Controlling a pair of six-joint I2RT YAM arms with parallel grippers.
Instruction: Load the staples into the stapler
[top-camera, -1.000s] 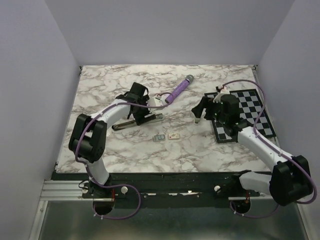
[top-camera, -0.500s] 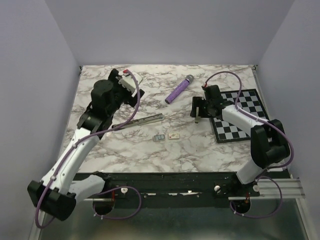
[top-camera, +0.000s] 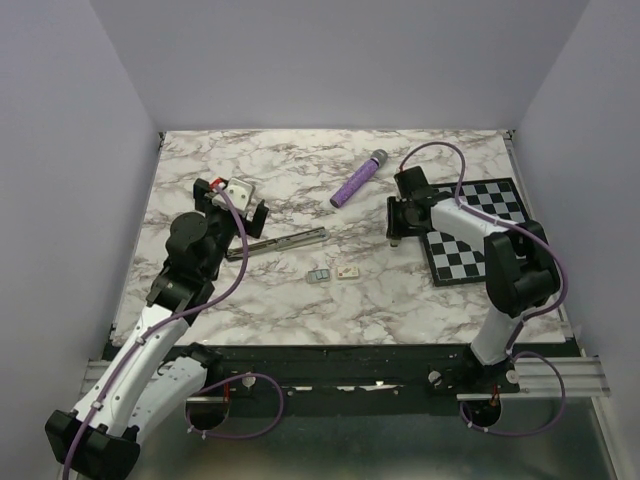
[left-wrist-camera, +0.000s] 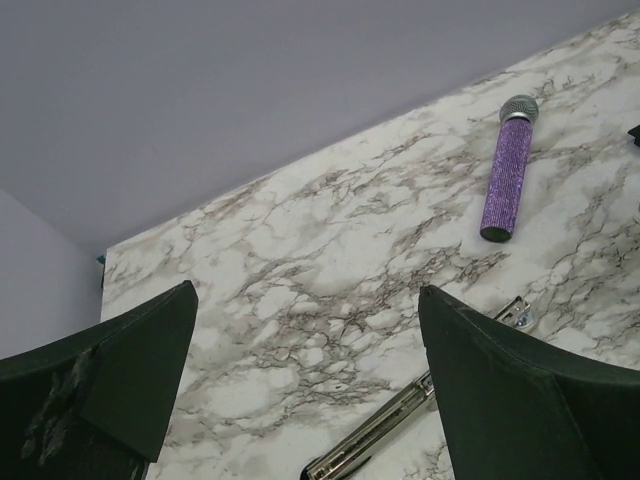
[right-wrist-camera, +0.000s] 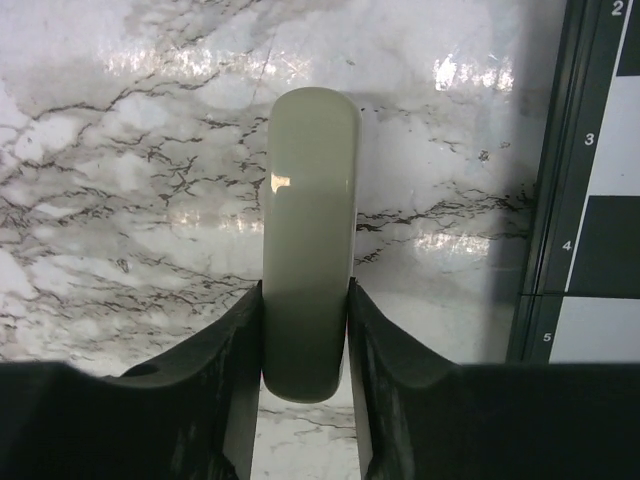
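Observation:
The stapler lies in two parts. Its thin metal rail (top-camera: 277, 243) (left-wrist-camera: 400, 420) rests on the marble, left of centre. Its beige oblong body (right-wrist-camera: 308, 250) stands between the fingers of my right gripper (top-camera: 395, 232) (right-wrist-camera: 305, 300), which press on both its sides, low over the table beside the checkerboard. The staples sit near the front middle, a grey block (top-camera: 319, 275) and a cream box (top-camera: 348, 271). My left gripper (top-camera: 230, 205) (left-wrist-camera: 305, 300) hangs wide open above and to the left of the rail, holding nothing.
A purple microphone with a grey tip (top-camera: 358, 178) (left-wrist-camera: 505, 170) lies at the back centre. A black-and-white checkerboard (top-camera: 490, 230) (right-wrist-camera: 600, 200) covers the right side. Grey walls close in the table on three sides.
My left gripper let go of the rail, rose and drew back to the left. My right gripper narrowed onto the beige body, having turned and come down.

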